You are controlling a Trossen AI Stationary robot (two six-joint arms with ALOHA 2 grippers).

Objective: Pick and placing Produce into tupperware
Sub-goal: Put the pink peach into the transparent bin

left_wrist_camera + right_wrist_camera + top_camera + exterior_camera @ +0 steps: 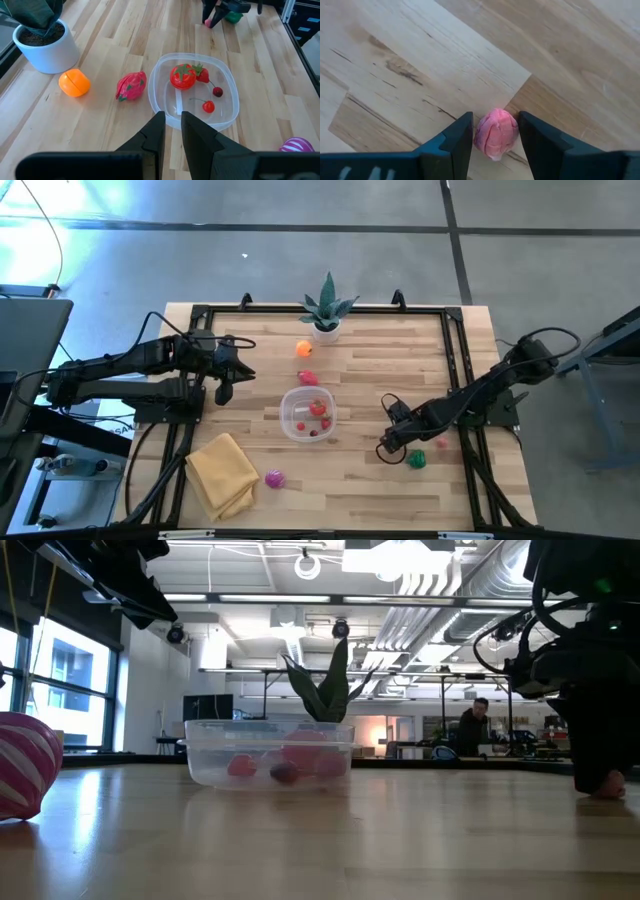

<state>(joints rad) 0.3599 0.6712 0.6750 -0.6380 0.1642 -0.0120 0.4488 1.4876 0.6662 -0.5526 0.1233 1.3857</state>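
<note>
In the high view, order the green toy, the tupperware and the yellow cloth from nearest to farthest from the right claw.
1. Green toy: just beside the right claw, toward the table's right edge.
2. Tupperware: mid-table, to the claw's left.
3. Yellow cloth: front-left corner, farthest.

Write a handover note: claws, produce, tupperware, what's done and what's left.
Right claw: down at the table on the right side, fingers either side of a small pink piece; not lifted.
Left claw: nearly shut, empty, raised over the left side, waiting.
Tupperware: mid-table, holding a tomato, a strawberry and two cherries.
Left out: orange piece by the plant, pink-red piece beside the tupperware, striped magenta piece by the yellow cloth, green piece near the right claw.
</note>
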